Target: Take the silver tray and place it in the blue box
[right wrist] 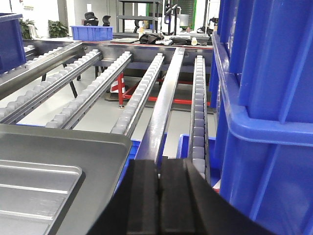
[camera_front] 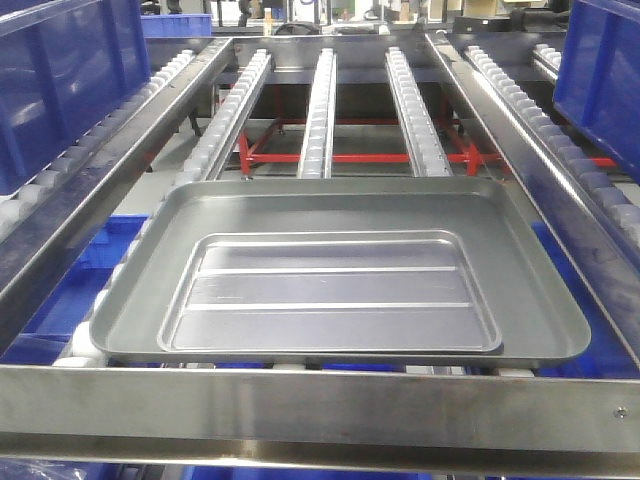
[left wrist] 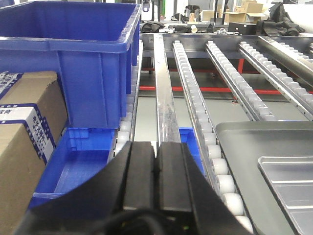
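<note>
Stainless-steel flow racking forms the surface, with a flat front rail (camera_front: 320, 405) running across its nearest edge. Directly behind this rail the silver tray (camera_front: 340, 280) lies flat on the roller rails (camera_front: 320, 100), its near rim just beside the front rail and its recessed panel facing up. Left gripper (left wrist: 155, 154): jaws clenched pad to pad, holding no object, positioned to the left of the tray and apart from it, in line with a plain steel bar (left wrist: 164, 88). Right gripper (right wrist: 159, 171): jaws likewise clenched on no object, positioned to the right of the tray and clear of its corner. Cardboard cartons (left wrist: 24, 142) stand at the near left. Lower blue bins (left wrist: 80, 166) show beneath the rails. Beyond the left gripper, the blue box (left wrist: 73, 49) stands on the left lane, open side up. A second blue crate (right wrist: 264, 98) stands on the right lane, close beside the right gripper. Farther back, a red frame (camera_front: 350, 157) runs under the rails, and a small blue bin (right wrist: 91, 32) sits at the far end.
</note>
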`<state>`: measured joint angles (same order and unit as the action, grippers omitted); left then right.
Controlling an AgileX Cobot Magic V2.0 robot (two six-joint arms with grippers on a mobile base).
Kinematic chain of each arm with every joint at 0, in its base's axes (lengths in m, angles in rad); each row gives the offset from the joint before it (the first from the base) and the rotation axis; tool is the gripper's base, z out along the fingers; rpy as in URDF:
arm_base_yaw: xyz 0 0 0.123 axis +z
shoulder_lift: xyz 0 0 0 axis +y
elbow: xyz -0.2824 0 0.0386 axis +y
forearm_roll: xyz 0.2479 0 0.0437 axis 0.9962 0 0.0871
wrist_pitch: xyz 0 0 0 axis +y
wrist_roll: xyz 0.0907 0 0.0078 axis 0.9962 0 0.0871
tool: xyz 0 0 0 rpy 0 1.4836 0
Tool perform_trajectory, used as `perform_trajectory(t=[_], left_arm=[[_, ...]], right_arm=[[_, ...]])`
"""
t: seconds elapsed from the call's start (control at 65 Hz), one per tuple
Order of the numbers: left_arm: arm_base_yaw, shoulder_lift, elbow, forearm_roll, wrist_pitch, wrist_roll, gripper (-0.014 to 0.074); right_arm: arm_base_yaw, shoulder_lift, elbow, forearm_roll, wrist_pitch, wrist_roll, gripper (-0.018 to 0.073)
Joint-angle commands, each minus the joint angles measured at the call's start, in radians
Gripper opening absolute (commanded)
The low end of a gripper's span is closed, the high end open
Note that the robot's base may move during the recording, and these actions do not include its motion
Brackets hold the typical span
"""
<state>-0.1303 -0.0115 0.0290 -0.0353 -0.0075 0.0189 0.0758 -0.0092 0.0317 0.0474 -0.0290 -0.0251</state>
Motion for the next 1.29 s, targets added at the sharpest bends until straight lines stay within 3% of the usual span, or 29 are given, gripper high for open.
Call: perform_trajectory(t=[0.0,0.569,0.692,0.738,0.846,0.938,1.077,1.138,1.277], left_arm=[[-0.005,-0.016,-0.002,-0.002,-0.090,-0.004,-0.0104],[-0.005,-0.016,-0.002,0.014,-0.086,-0.004,-0.0104],[-0.005,-0.012,-0.051,-0.050,-0.067,-0.004,-0.0104],[-0.005,0.002,-0.101,-0.100,-0.005,-0.004,-0.0104],[-0.005,0.086,-0.255,-0.174,0.200,-0.004,-0.0104],[-0.005,0.218,-0.390,-0.183,0.375,0.000,-0.0104],[-0.005,0.454,-0.535,-0.183,0.571,0.004,-0.0104],[-0.005,0.558,-0.571,-0.195,0.615,0.004,-0.0104],[-0.005,0.736,-0.593,-0.299,0.628,0.004,-0.0104]], right_arm=[[0.003,-0.021,0.002,0.001,-0.087,-0.003,0.0049],[0.003,-0.021,0.002,-0.001,-0.113,-0.003,0.0049],[0.003,-0.020,-0.023,-0.001,-0.133,-0.003,0.0049],[0.003,-0.012,-0.062,-0.001,-0.089,-0.003,0.0049],[0.006,0.072,-0.231,-0.001,0.157,-0.003,0.0049],[0.006,0.217,-0.355,-0.001,0.352,-0.003,0.0049],[0.006,0.457,-0.496,-0.001,0.539,-0.003,0.0049],[0.006,0.562,-0.536,0.006,0.580,-0.003,0.0049],[0.006,0.721,-0.569,0.021,0.592,-0.003,0.0049]])
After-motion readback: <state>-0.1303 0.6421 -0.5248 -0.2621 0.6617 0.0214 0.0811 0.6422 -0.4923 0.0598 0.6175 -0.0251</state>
